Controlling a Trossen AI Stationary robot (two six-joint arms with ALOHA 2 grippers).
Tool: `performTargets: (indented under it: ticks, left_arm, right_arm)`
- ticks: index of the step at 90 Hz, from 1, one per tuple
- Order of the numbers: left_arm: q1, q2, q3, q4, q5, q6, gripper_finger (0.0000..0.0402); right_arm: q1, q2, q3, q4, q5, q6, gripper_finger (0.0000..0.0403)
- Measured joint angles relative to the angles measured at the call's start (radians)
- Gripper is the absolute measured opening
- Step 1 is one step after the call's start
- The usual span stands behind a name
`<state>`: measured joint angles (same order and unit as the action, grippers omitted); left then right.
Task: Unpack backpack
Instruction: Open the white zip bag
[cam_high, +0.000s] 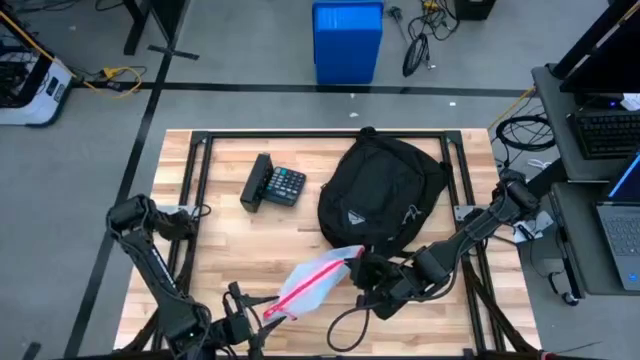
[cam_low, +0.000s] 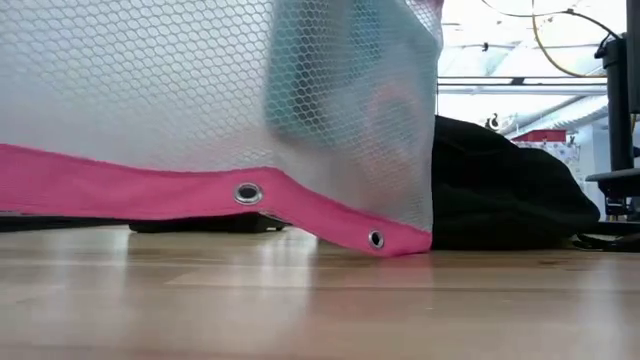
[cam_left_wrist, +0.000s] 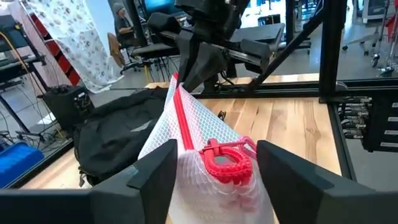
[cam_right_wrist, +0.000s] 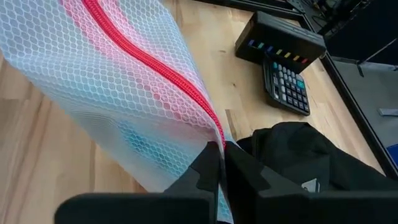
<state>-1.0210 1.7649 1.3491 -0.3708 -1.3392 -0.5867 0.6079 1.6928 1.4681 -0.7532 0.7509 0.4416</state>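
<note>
bright even light, blurred foreground

Two dark jointed arms, each gripper with flat black fingers (cam_left_wrist: 152, 177).

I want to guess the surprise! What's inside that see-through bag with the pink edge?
Through the mesh bag a blurry teal shape shows, too unclear to name. The right gripper pinches one end; the left gripper straddles the other.

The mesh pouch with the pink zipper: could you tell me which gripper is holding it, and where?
The right gripper pinches the mesh pouch at the zipper-edge end nearest the backpack. The left gripper's open fingers straddle the opposite end, not clamped.
</note>
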Motion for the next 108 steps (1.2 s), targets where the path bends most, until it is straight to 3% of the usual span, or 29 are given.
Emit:
performTargets:
  ticks: [34,74,98,108]
  left_arm:
    - [-0.007,0.0,0.0,-0.001,0.003,-0.009,0.0127]
    - [-0.009,0.0,0.0,-0.001,0.026,-0.01,0.0111]
    - [-0.009,0.0,0.0,-0.004,0.026,-0.01,0.0014]
    - [-0.009,0.0,0.0,-0.005,0.028,-0.01,0.0007]
  right_arm:
    - [0.0,0.0,0.0,0.0,0.0,0.0,0.0]
    - [0.0,0.0,0.0,0.0,0.0,0.008,0.0]
    - [0.0,0.0,0.0,0.001,-0.001,0.012,0.0001]
    - [0.006,0.0,0.0,0.015,-0.036,0.002,0.0012]
